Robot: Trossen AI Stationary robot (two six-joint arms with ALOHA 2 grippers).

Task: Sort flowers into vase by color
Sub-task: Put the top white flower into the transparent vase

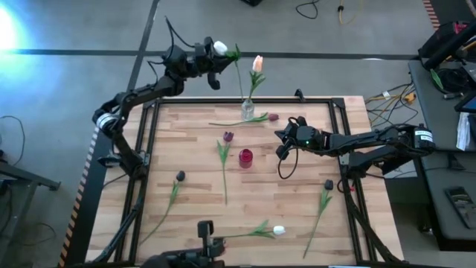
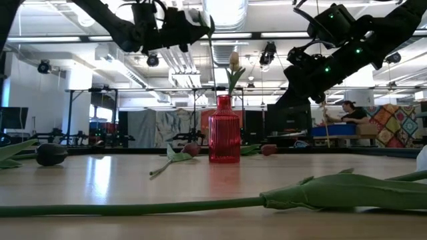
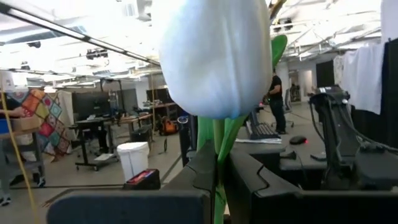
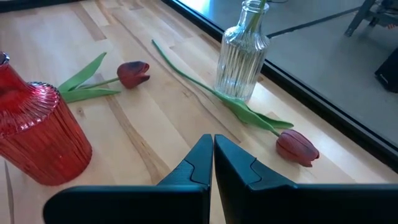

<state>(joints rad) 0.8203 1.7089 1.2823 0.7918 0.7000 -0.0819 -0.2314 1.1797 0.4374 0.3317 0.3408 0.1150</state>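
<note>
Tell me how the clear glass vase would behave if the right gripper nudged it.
The clear vase looks tall and narrow-necked, so it probably tips rather than slides. It stands close to the table edge, so a fall seems risky. Ribbed glass is likely fragile and slippery.

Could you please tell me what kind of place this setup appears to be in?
Probably an open-plan robotics lab or workshop: a wooden table in a metal frame, desks with monitors and exposed ceiling ducts behind it.
</note>
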